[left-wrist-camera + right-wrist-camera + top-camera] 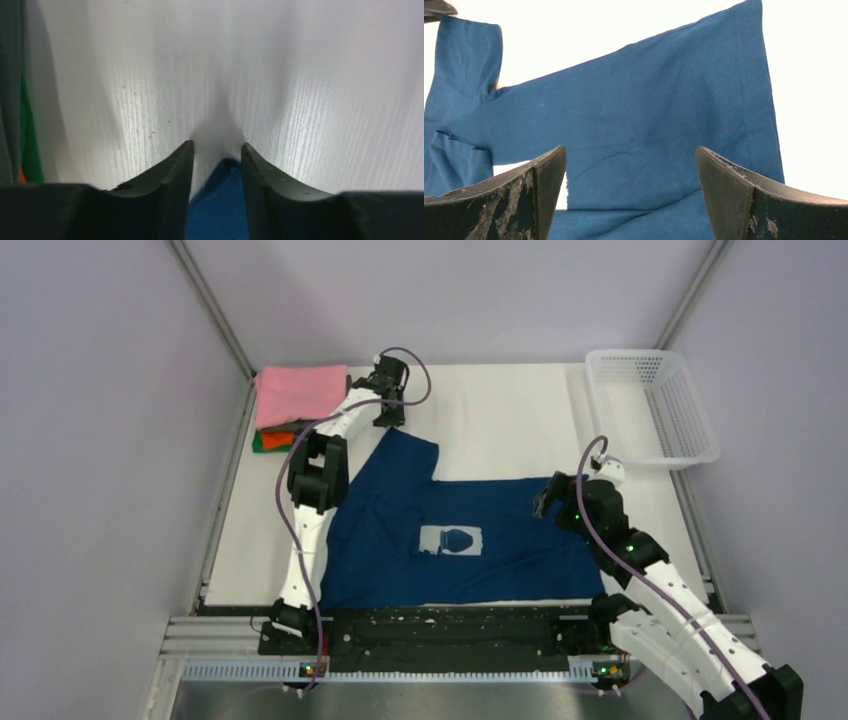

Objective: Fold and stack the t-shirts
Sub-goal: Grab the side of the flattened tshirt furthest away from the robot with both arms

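Five t-shirts lie on the worktop. One navy t-shirt is spread flat at the middle of the near edge. Four are folded in one stack at the far left corner: pink on top, then grey, orange and green. One white mesh basket stands at the far right corner. The left gripper has its fingers narrow around the navy sleeve tip; whether they grip it I cannot tell. The right gripper gapes wide over the shirt's right edge.

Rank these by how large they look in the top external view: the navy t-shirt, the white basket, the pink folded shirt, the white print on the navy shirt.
Largest to smallest:
1. navy t-shirt
2. white basket
3. pink folded shirt
4. white print
No two look alike in size.
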